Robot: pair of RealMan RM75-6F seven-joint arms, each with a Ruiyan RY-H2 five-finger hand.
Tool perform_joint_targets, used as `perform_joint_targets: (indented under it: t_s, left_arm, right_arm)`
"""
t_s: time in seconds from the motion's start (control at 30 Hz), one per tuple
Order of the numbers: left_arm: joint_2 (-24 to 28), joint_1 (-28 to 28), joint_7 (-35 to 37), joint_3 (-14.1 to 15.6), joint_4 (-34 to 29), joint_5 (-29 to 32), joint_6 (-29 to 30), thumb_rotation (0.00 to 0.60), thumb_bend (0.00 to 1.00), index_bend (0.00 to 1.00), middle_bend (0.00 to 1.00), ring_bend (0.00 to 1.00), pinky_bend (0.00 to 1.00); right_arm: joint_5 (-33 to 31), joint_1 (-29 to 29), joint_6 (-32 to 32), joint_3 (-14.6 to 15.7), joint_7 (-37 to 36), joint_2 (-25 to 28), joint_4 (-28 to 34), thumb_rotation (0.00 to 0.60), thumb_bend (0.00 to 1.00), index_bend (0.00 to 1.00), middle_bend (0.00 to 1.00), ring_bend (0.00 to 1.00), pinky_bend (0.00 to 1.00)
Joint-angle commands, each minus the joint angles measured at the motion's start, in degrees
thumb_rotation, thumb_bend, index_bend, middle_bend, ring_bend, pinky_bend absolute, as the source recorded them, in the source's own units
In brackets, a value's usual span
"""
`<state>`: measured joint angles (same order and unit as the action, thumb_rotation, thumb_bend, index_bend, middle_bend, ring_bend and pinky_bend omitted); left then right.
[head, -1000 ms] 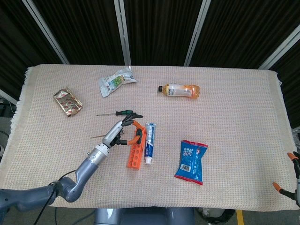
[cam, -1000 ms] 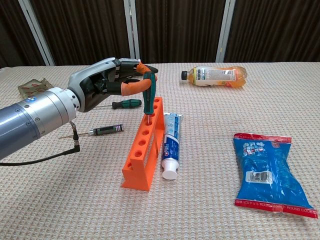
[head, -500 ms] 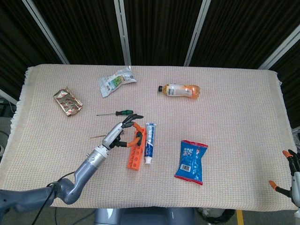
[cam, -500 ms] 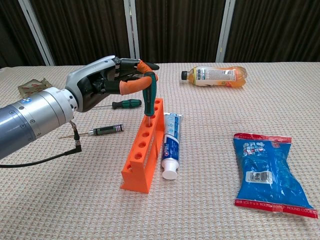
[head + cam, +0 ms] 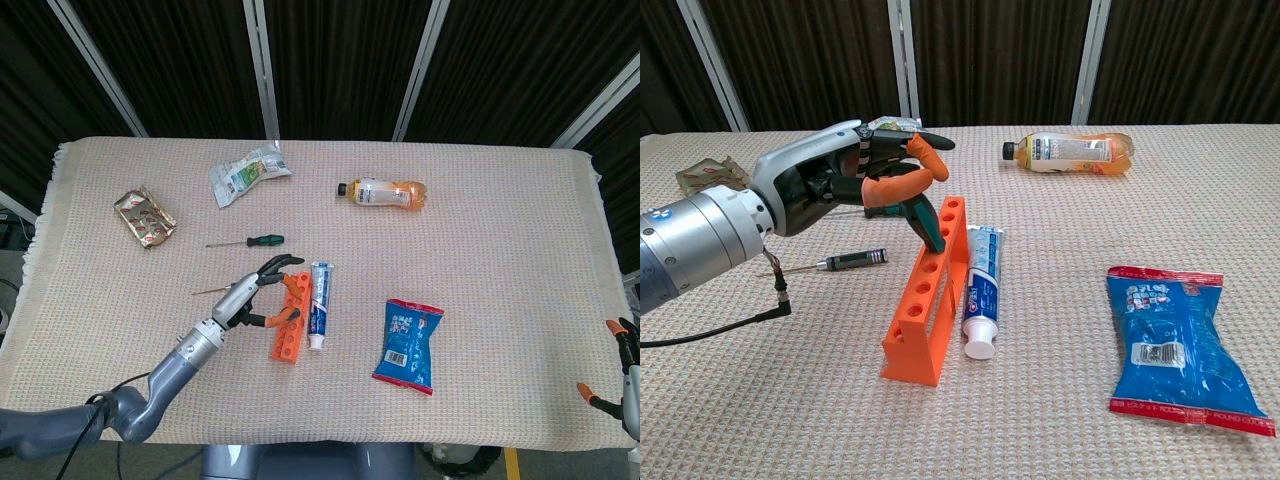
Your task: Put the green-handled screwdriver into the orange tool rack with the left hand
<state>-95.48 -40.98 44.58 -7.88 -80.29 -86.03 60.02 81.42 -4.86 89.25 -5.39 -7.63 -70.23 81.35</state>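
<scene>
The orange tool rack (image 5: 923, 305) (image 5: 287, 330) lies in the middle of the table, its row of holes facing up. My left hand (image 5: 845, 185) (image 5: 243, 297) hovers over the rack's far end and pinches the top of the green-handled screwdriver (image 5: 925, 225) between orange-tipped fingers. The screwdriver leans steeply, its lower end at a hole near the rack's far end; its shaft is hidden. My right hand (image 5: 622, 385) shows only at the lower right edge of the head view, fingers spread and holding nothing.
A second green-handled screwdriver (image 5: 248, 241) lies beyond the hand, and a dark screwdriver (image 5: 851, 259) to its left. A toothpaste tube (image 5: 980, 288) lies against the rack's right side. Also there: a blue snack bag (image 5: 1168, 345), an orange drink bottle (image 5: 1070, 152) and foil packets (image 5: 248, 172) (image 5: 145, 218).
The left hand has shifted slightly at about the same height. The screwdriver has gone from upright above the rack to steeply slanted, sitting lower at the hole. The right hand shifted slightly.
</scene>
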Motion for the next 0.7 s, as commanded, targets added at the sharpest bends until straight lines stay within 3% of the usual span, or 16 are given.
perform_joint_targets:
  t_s: [0.03, 0.1, 0.43, 0.6, 0.7]
  left_arm:
    - [0.01, 0.13, -0.13, 0.28, 0.10, -0.18, 0.24, 0.474, 0.35, 0.44, 0.09, 0.00, 0.00]
    - [0.01, 0.20, -0.03, 0.46, 0.13, -0.27, 0.36, 0.473, 0.35, 0.43, 0.08, 0.00, 0.00]
    - [-0.29, 0.42, 0.71, 0.45, 0.48, -0.11, 1.10, 0.469, 0.35, 0.37, 0.06, 0.00, 0.00]
    - [-0.09, 0.83, 1.02, 0.77, 0.43, -1.41, 2.91, 0.395, 0.26, 0.04, 0.00, 0.00, 0.00]
    - [0.39, 1.18, 0.50, 0.82, -0.02, -2.25, 4.39, 0.368, 0.24, 0.00, 0.00, 0.00, 0.00]
  right_arm:
    - [0.53, -2.60, 3.20, 0.69, -2.39, 3.30, 0.17, 0.600, 0.00, 0.12, 0.08, 0.00, 0.01]
    - [-0.58, 0.61, -0.42, -0.71, 1.14, -0.26, -0.16, 0.600, 0.00, 0.12, 0.08, 0.00, 0.01]
    - [0.47, 0.18, -0.50, 0.32, -0.65, 1.46, 2.28, 0.600, 0.00, 0.12, 0.08, 0.00, 0.01]
    - [0.48, 0.20, -0.59, 0.41, -0.62, 1.77, 2.94, 0.600, 0.00, 0.12, 0.08, 0.00, 0.01]
    - [0.57, 0.17, -0.47, 0.46, -0.54, 1.87, 3.16, 0.600, 0.00, 0.12, 0.08, 0.00, 0.01]
